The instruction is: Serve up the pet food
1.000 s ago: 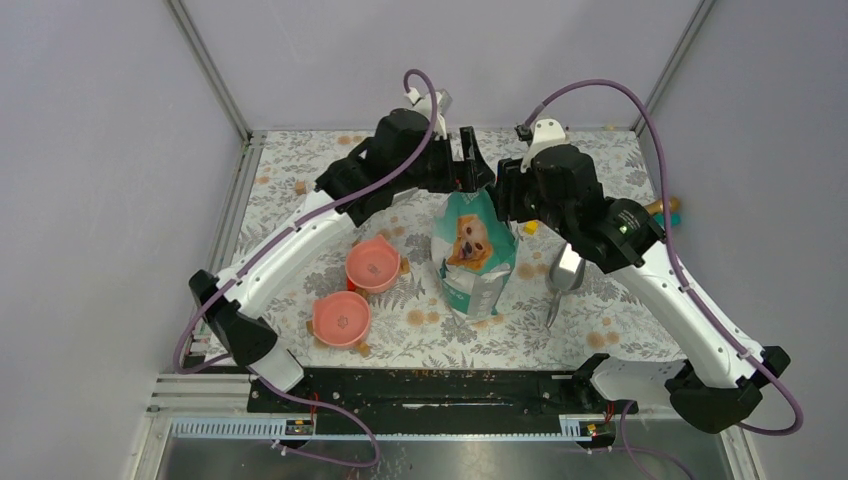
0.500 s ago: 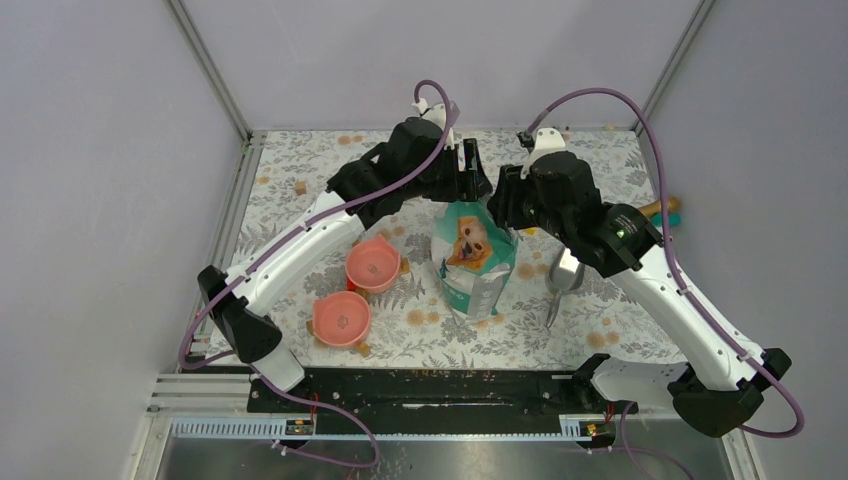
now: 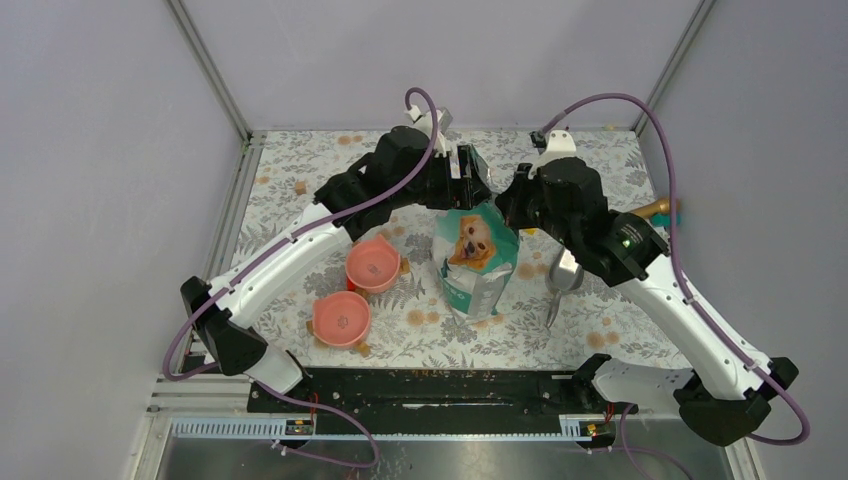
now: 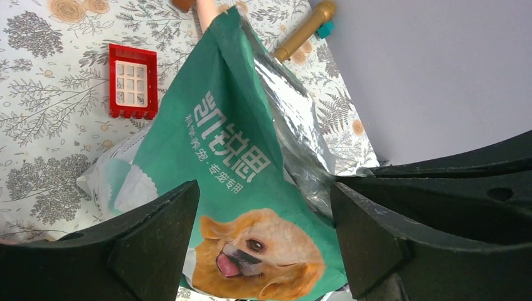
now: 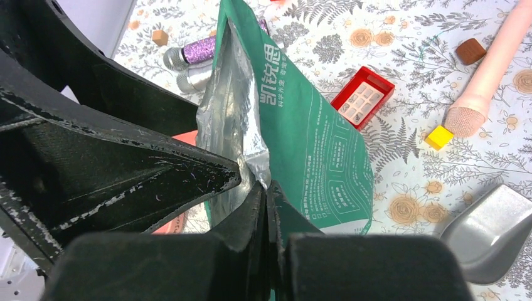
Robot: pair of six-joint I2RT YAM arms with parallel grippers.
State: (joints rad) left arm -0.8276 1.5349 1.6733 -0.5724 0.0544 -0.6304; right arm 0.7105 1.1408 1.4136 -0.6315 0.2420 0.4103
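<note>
Pouch upright mid-table, dog print facing the arm bases. Pet food itself not visible in any view; presumably inside, but the mouth interior is hidden.

Right claw: fully closed, pinching the silver-lined top edge of the pouch. Left claw: jaws wide apart, pouch top showing between them, no contact we can make out, holds nothing.

Our read: step in hand = opening the mouth, left to take the opposite lip.

Risks:
- Right pinch sits on a thin edge of foil only. A sideways pull may let the film slip out, and the mouth folds shut.
- One side held only. If right lifts or drags before left has a grip, the pouch tips. Far pink bowl and near pink bowl stand just to its left, so a fall that way could knock them or dump kibble on the table.
- Left closing too low or off-centre could catch both walls together, sealing rather than spreading.
- Both wrists v. close above the pouch; a clash is likely if either swings in.
- Scoop lies just right of the pouch under the right arm; a low forearm could shove it out of reach.
</note>
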